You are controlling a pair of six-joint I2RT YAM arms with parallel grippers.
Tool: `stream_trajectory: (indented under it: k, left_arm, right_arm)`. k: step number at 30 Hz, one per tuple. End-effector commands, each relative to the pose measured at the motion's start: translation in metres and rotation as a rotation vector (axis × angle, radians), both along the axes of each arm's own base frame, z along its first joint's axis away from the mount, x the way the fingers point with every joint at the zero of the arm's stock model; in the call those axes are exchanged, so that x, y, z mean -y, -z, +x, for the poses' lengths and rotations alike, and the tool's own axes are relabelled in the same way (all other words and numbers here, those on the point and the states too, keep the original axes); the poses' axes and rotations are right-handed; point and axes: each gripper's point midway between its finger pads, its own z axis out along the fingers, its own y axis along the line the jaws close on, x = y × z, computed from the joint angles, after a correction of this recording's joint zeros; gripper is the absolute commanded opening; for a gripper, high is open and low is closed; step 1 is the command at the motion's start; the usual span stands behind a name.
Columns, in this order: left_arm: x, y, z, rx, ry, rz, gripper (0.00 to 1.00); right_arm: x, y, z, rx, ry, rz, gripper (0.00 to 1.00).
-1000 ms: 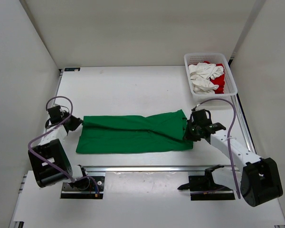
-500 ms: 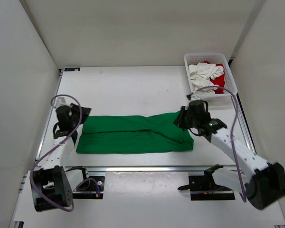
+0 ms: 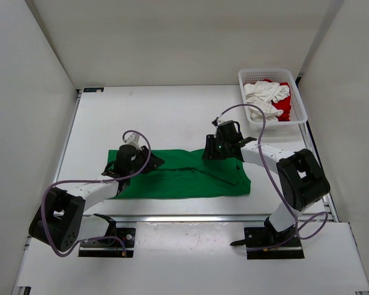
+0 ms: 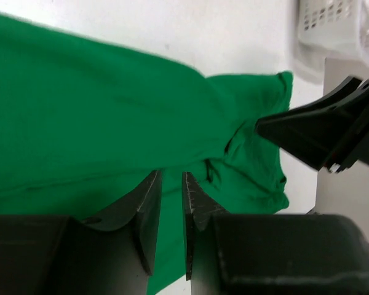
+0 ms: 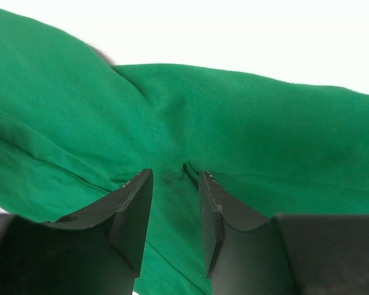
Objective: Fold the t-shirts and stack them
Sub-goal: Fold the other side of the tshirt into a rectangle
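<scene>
The job is at its first garment: the green t-shirt [image 3: 190, 178] lies stretched in a long band across the desk [image 3: 160, 117], directly under both pincers, while the white t-shirt [image 3: 264, 98] and the red t-shirt [image 3: 285, 110] sit bundled in the basket [image 3: 272, 71], beyond the right pincer [image 3: 220, 149] and off to its right, well apart from it. The right pincer hangs over the band's far edge, towards the right-hand end; its wrist view shows the fingers standing apart above a small pucker of green cloth, with creases running out from that spot, so I judge it is not pinching the shirt. The left pincer [image 3: 135, 161] is over the left part of the band, its fingers almost pressed together with only a thin slit between them (green shows through the slit, but whether cloth is caught there I cannot tell). From the left wrist view, the right pincer faces it across the crumpled right-hand end of the shirt. The step in hand looks like the crosswise fold of the band. The next move calls for both ends to be gripped firmly and carried towards each other evenly, keeping the layers flat so the crumpled end does not bunch up further.
</scene>
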Motion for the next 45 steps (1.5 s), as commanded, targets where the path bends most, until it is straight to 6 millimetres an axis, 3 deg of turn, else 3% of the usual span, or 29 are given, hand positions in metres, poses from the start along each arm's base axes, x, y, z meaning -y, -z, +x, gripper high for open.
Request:
stream_trajectory:
  k: [1, 6, 10, 13, 17, 20, 25, 29, 33, 35, 38, 41, 45]
  left_arm:
    - [0.006, 0.001, -0.007, 0.026, 0.029, -0.025, 0.30]
    - [-0.004, 0.006, -0.006, 0.018, 0.013, -0.033, 0.30]
    - [-0.003, 0.004, -0.005, 0.025, 0.008, -0.042, 0.30]
    - [-0.003, 0.007, -0.005, 0.013, 0.007, -0.046, 0.30]
    - [-0.003, 0.008, -0.005, 0.010, 0.005, -0.049, 0.29]
    - [0.000, 0.005, -0.005, 0.017, 0.010, -0.057, 0.30]
    - [0.001, 0.002, -0.005, 0.019, 0.009, -0.076, 0.31]
    - [0.000, -0.004, -0.002, 0.037, 0.000, -0.074, 0.31]
    - [-0.001, -0.008, -0.001, 0.037, -0.006, -0.081, 0.31]
    - [-0.004, -0.009, 0.001, 0.040, -0.019, -0.080, 0.31]
    - [-0.004, -0.011, 0.003, 0.051, -0.019, -0.069, 0.30]
    - [-0.005, -0.006, 0.006, 0.028, -0.019, -0.060, 0.31]
    - [-0.006, -0.003, 0.016, -0.001, -0.024, -0.091, 0.31]
  right_arm:
    - [-0.014, -0.011, 0.013, 0.064, -0.040, 0.033, 0.35]
    - [-0.015, 0.003, 0.006, 0.028, -0.048, 0.001, 0.33]
    - [-0.013, 0.004, -0.002, 0.016, -0.064, -0.007, 0.11]
    - [-0.017, -0.008, -0.010, 0.033, -0.082, 0.006, 0.00]
    - [-0.019, -0.014, -0.033, -0.005, -0.096, 0.010, 0.00]
    - [-0.027, -0.013, -0.061, -0.045, -0.117, -0.012, 0.00]
    - [-0.027, -0.002, -0.098, -0.112, -0.113, -0.081, 0.00]
    - [-0.040, -0.004, -0.118, -0.123, -0.148, -0.058, 0.00]
    - [-0.050, -0.011, -0.131, -0.129, -0.176, -0.028, 0.06]
    - [-0.052, -0.013, -0.136, -0.136, -0.184, -0.016, 0.17]
    - [-0.043, -0.023, -0.129, -0.104, -0.170, -0.006, 0.32]
    - [-0.015, -0.037, -0.095, -0.027, -0.080, 0.003, 0.34]
    - [0.044, -0.038, -0.041, 0.054, 0.139, 0.034, 0.12]
